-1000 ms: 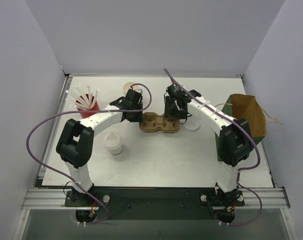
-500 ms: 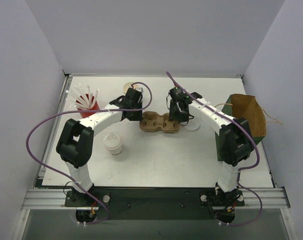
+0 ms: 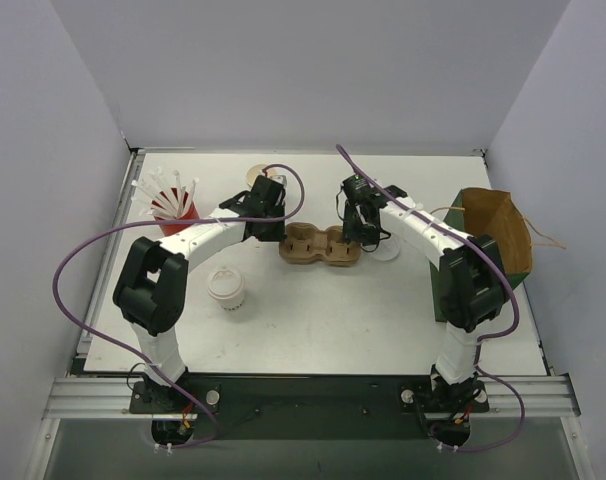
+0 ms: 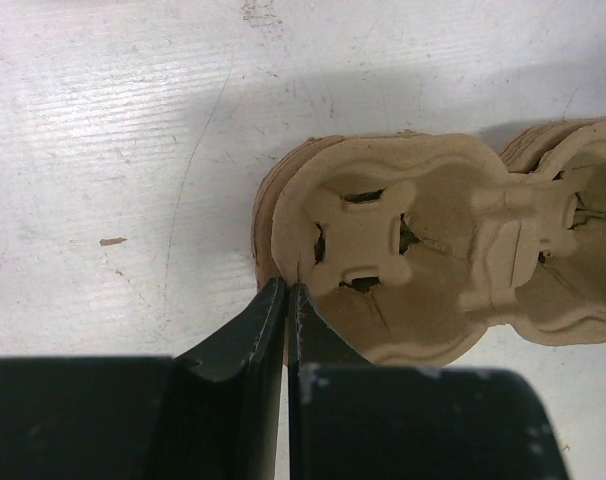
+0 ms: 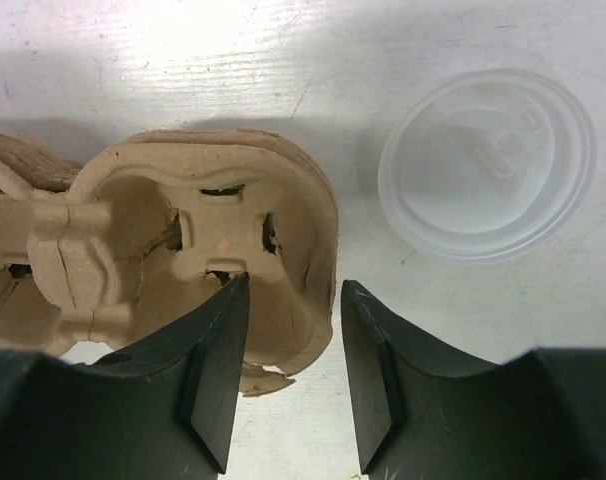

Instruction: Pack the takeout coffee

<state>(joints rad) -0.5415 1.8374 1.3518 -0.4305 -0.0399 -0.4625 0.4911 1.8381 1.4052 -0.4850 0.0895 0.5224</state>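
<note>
The takeout coffee [image 3: 226, 287], a small white cup with a cream rim, stands alone on the table in front of my left arm, and neither gripper is near it. A brown pulp carrier [image 3: 321, 247] lies mid-table between both grippers. My left gripper [image 3: 274, 229] [image 4: 286, 292] is shut on the thin rim of the carrier's [image 4: 433, 230] left well. My right gripper [image 3: 363, 236] [image 5: 293, 292] straddles the outer wall of the carrier's [image 5: 133, 250] right well. One finger is inside the well and the other sits close against the outside.
A flat translucent lid [image 3: 384, 250] [image 5: 486, 160] lies just right of the carrier. A red cup of white straws [image 3: 173, 212] stands at the back left. A green paper bag [image 3: 495, 235] stands open at the right edge. A round cream-rimmed thing [image 3: 257, 176] sits behind my left gripper.
My left jaws have closed onto the carrier's left rim. My right gripper has moved slightly right and its jaws have narrowed around the right well's wall. The carrier has stayed where it was.
</note>
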